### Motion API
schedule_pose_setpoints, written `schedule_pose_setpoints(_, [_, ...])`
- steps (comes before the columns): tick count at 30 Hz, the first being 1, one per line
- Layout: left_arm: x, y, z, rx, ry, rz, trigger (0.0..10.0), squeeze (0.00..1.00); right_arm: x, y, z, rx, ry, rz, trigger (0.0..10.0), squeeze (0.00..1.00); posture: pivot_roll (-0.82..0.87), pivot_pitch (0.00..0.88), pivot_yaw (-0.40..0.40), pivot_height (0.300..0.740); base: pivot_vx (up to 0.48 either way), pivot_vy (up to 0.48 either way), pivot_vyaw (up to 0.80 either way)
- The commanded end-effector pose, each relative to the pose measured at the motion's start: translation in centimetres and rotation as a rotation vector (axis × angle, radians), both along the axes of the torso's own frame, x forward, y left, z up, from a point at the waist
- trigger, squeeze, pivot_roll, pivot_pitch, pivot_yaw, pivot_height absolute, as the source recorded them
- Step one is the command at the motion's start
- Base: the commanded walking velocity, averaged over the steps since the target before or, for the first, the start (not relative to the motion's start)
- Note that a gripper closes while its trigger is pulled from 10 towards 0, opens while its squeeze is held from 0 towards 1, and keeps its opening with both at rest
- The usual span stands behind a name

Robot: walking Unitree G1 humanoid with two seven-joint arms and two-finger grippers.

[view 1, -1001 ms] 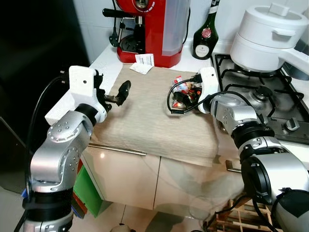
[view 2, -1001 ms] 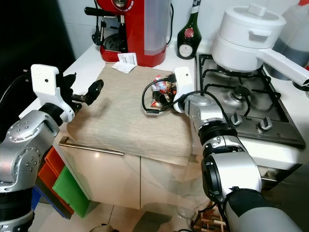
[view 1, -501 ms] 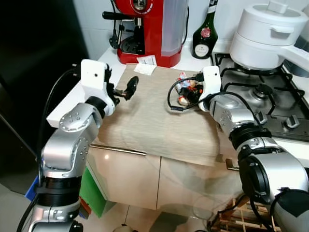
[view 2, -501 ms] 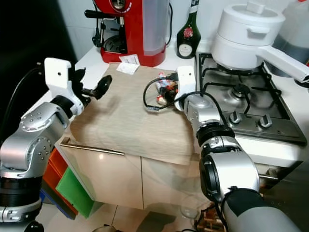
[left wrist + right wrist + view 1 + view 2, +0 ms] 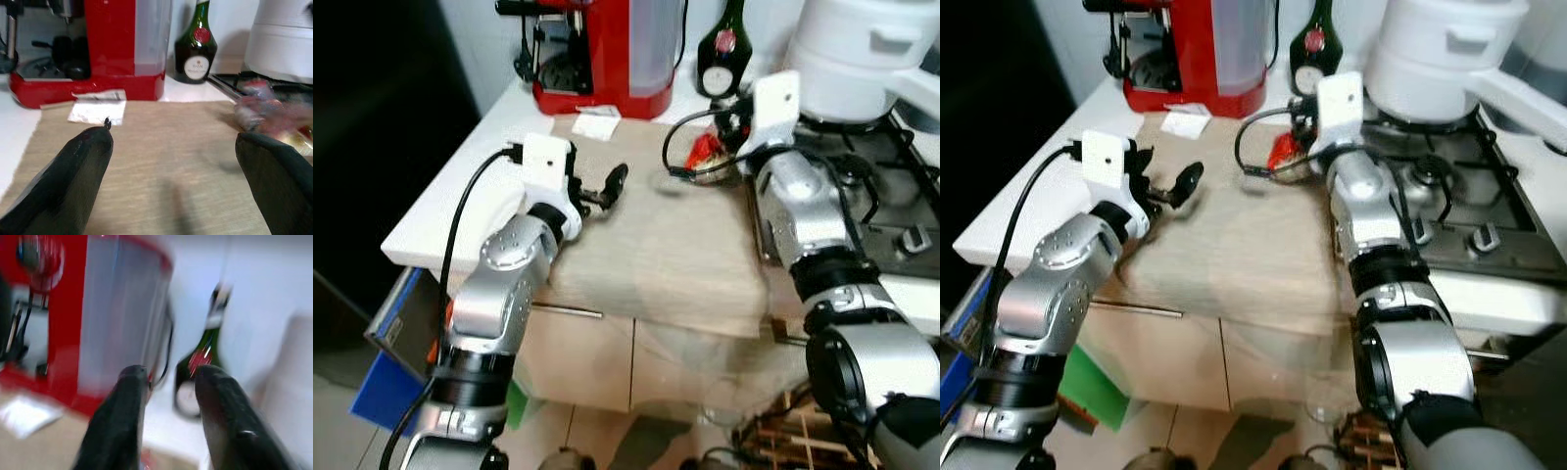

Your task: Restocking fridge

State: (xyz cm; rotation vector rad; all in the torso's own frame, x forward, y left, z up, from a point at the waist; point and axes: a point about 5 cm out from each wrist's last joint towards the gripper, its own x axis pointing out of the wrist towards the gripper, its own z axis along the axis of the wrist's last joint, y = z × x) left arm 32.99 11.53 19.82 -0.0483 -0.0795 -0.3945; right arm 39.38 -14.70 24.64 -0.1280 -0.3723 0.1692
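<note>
While raised over one beige mat (image 5: 675, 245): two end effectors; lying on it: one red packet (image 5: 702, 152).

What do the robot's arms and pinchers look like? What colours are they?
Both arms are shiny silver, built from rounded, ball-like joints dotted with small screws. Each wrist carries a white boxy block with a black cable looping out of it. The left gripper and the right gripper each end in two long black fingers with rounded, padded tips. The elbows have black rings between the silver parts.

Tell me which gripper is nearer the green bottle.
Right. The right gripper hangs just in front of the green bottle, while the left gripper is over the beige mat, farther off.
</note>
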Motion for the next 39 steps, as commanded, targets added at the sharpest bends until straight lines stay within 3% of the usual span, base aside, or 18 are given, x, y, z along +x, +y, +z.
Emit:
schedule_pose_setpoints(1, [0.2,0.2,0.4,0.018,-0.025,0.021,10.0,0.0,-1.2,0.0,1.0,0.029,-0.102,-0.025,0.0,0.0,-0.01,0.0,0.05,0.74,0.0,0.0,0.0])
schedule_pose_setpoints(4, [0.1,0.5,0.4,0.004,-0.042,0.043,10.0,0.0,-2.6,0.1,1.0,0.052,-0.155,-0.052,0.0,0.0,-0.01,0.0,0.049,0.74,0.0,0.0,0.0])
schedule_pose_setpoints(7, [-0.2,0.6,0.0,-0.012,-0.038,0.048,10.0,0.0,-3.9,1.0,-1.2,0.041,-0.118,-0.057,0.0,0.0,-0.01,0.0,0.057,0.74,0.0,0.0,0.0])
schedule_pose_setpoints(8, [-0.3,0.5,-0.2,-0.013,-0.033,0.046,10.0,0.0,-4.0,1.2,-2.1,0.038,-0.079,-0.062,7.9,0.0,-0.01,0.0,0.059,0.74,0.0,0.0,0.0])
schedule_pose_setpoints(9, [-0.3,0.4,-0.3,-0.014,-0.03,0.045,10.0,0.0,-4.0,1.3,-2.6,0.038,-0.053,-0.067,7.9,0.0,-0.01,0.0,0.059,0.74,0.0,0.0,0.0])
schedule_pose_setpoints(10, [-0.4,0.3,-0.3,-0.009,-0.033,0.037,10.0,0.0,-3.8,1.4,-2.7,0.034,-0.032,-0.063,10.0,0.0,-0.01,0.0,0.059,0.74,0.0,0.0,0.0])
schedule_pose_setpoints(12, [-0.4,0.2,-0.1,-0.004,-0.041,0.027,10.0,0.0,-3.8,1.4,-2.5,0.021,-0.037,-0.07,10.0,0.0,-0.01,0.0,0.059,0.74,0.0,0.0,0.0])
schedule_pose_setpoints(13, [-0.4,0.2,-0.1,-0.001,-0.043,0.027,10.0,0.0,-3.6,1.0,-2.3,0.023,-0.024,-0.079,10.0,0.33,-0.01,0.0,0.059,0.74,0.0,0.0,0.0])
schedule_pose_setpoints(15, [-0.3,0.2,-0.1,0.0,-0.046,0.028,10.0,0.0,-3.5,0.8,-2.2,0.027,-0.013,-0.086,10.0,0.33,-0.01,0.0,0.059,0.74,0.0,0.0,0.0])
schedule_pose_setpoints(16, [-0.3,0.3,-0.1,0.005,-0.049,0.032,10.0,0.0,-3.3,0.3,-1.9,0.03,0.009,-0.093,10.0,1.0,0.0,0.0,0.056,0.74,0.0,0.0,0.0])
schedule_pose_setpoints(21, [-0.2,0.5,0.1,0.011,-0.061,0.042,10.0,0.0,-1.9,-1.9,-0.1,0.039,0.062,-0.125,10.0,1.0,0.0,0.0,0.045,0.74,0.0,0.0,0.0])
schedule_pose_setpoints(24, [-0.4,0.6,0.0,0.02,-0.066,0.041,10.0,0.0,-1.5,-2.0,0.0,0.098,0.095,-0.12,10.0,1.0,0.01,0.0,0.038,0.74,0.0,0.0,0.0])
schedule_pose_setpoints(27, [-0.6,0.8,-0.2,0.032,-0.063,0.047,10.0,0.0,-0.7,-1.8,-0.8,0.226,0.201,-0.095,10.0,1.0,0.02,0.0,0.036,0.74,0.0,0.0,0.0])
schedule_pose_setpoints(30, [-0.9,1.1,-0.2,0.038,-0.062,0.05,10.0,0.0,-0.5,-1.3,-1.1,0.25,0.239,-0.073,10.0,1.0,0.05,0.0,0.028,0.74,0.0,0.0,0.0])
schedule_pose_setpoints(34, [-1.3,1.7,-0.3,0.052,-0.056,0.067,10.0,0.0,0.3,0.6,-1.1,0.219,0.302,-0.033,10.0,1.0,0.06,0.0,0.017,0.74,0.0,0.0,0.0])
schedule_pose_setpoints(39, [-1.5,1.9,-0.2,0.054,-0.059,0.078,10.0,0.0,0.7,1.2,-1.0,-0.018,0.325,-0.026,10.0,1.0,0.07,0.0,0.014,0.74,0.0,0.0,0.0])
